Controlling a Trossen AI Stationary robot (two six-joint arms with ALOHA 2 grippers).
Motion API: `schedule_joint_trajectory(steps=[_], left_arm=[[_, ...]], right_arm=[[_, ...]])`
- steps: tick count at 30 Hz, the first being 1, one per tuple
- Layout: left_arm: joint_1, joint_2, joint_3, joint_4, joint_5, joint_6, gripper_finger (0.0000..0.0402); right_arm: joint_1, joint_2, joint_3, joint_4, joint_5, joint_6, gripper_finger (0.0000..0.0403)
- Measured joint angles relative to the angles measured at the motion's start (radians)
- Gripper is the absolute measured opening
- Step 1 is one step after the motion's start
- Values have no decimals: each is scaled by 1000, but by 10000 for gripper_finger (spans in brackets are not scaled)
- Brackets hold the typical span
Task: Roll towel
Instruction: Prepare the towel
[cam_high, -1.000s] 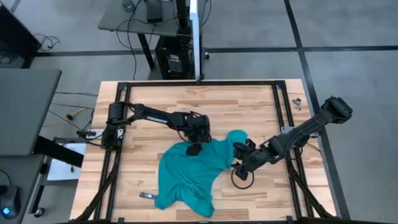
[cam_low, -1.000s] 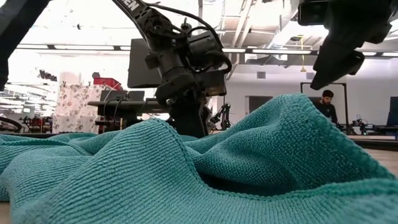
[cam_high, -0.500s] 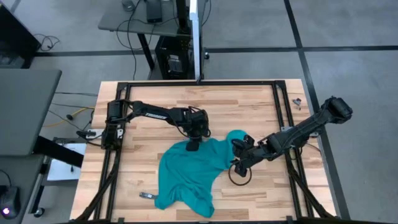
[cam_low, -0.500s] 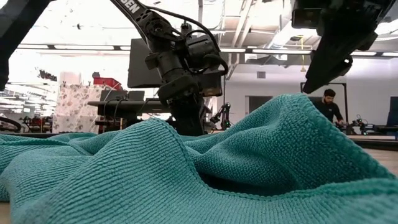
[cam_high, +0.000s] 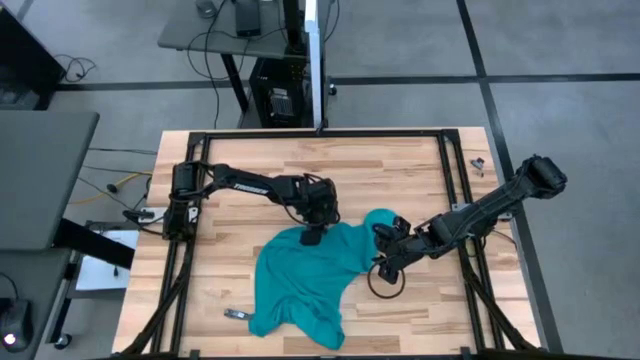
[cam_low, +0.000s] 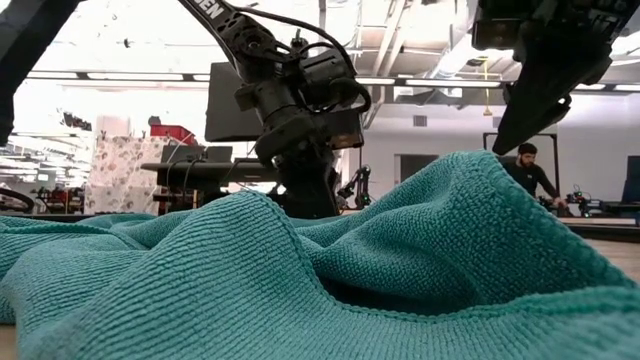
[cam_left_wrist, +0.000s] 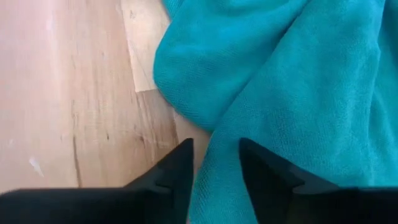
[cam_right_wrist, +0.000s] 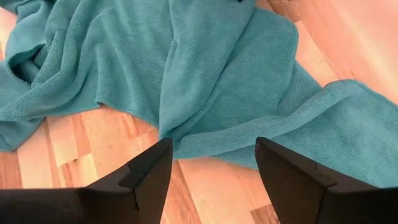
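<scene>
- Teal soft cloth towel (cam_high: 305, 278): lies crumpled in the centre and lower centre of the high view, on the pale wooden plank surface (cam_high: 250, 170); a lobe reaches toward centre right.
- Left claw (cam_high: 312, 236): at the towel's upper edge in the high view. Only the left wrist view shows its fingers (cam_left_wrist: 176, 173) apart, with a towel edge lying in the gap, not clamped.
- Right claw (cam_high: 385, 250): beside the towel's right lobe. The right wrist view shows its fingers (cam_right_wrist: 148, 169) spread wide above folds and bare wood, holding nothing.
- Low view alone: a ridge of towel fills the foreground; a person (cam_low: 527, 170) stands at far right in the room behind.
</scene>
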Motion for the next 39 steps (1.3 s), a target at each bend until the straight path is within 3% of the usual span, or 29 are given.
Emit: schedule_joint_trajectory(steps=[7, 10, 17, 25, 31, 39], left_arm=[[1, 0, -21, -24, -66, 51, 150], [-2, -2, -21, -55, -70, 74, 124], [-10, -2, -21, -71, -63, 132, 12], [6, -47, 30, -210, -158, 59, 0], [92, -206, 45, -250, -271, -32, 0], [331, -333, 45, -326, -354, -112, 0]], right_arm=[[0, 0, 0, -6, 0, 0, 221], [0, 0, 0, -10, 0, 0, 221], [-1, 0, 0, -13, 0, 0, 221], [-11, -2, 0, -14, -1, 26, 221], [-56, -11, 0, -13, -2, 42, 221], [-166, -23, 1, -15, -35, -25, 221]])
